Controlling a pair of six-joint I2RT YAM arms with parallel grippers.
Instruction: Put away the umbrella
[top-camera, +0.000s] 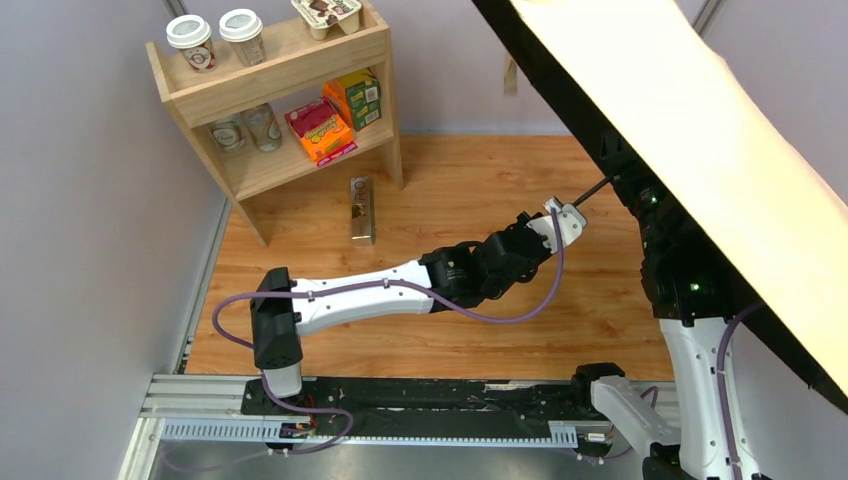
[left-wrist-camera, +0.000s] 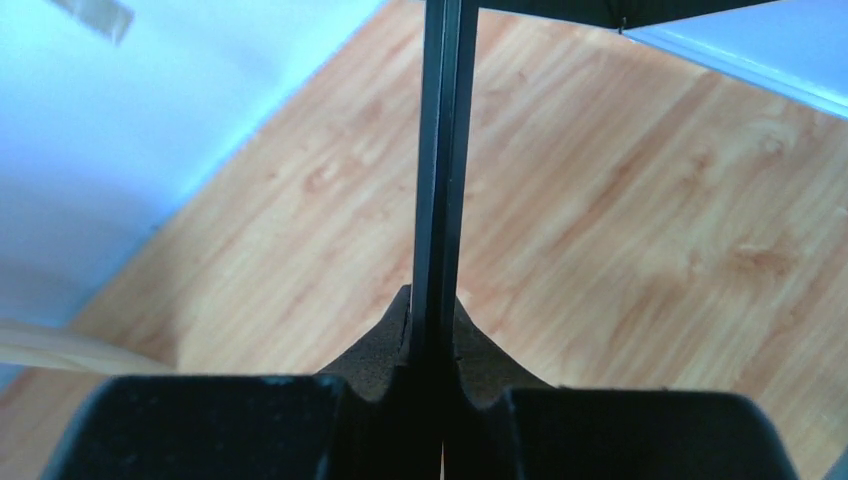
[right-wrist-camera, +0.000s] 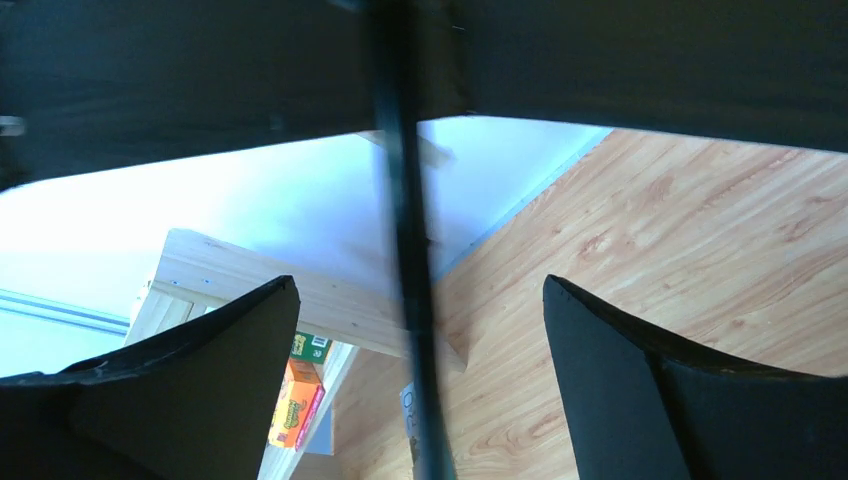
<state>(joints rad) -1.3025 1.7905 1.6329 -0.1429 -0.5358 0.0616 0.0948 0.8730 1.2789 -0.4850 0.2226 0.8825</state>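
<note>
Left gripper (left-wrist-camera: 432, 320) clamps umbrella (top-camera: 700, 130) shaft (left-wrist-camera: 440, 150); right gripper (right-wrist-camera: 420, 295) straddles it, fingers wide; shelf boxes (top-camera: 322, 132) labels unreadable.

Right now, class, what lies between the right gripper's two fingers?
The umbrella's thin black shaft runs through the gap between the right gripper's open fingers, clear of both, as the right wrist view shows.

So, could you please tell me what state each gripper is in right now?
Left gripper: closed on the umbrella, holding its shaft.
Right gripper: open, its fingers either side of the shaft, not gripping it.
</note>
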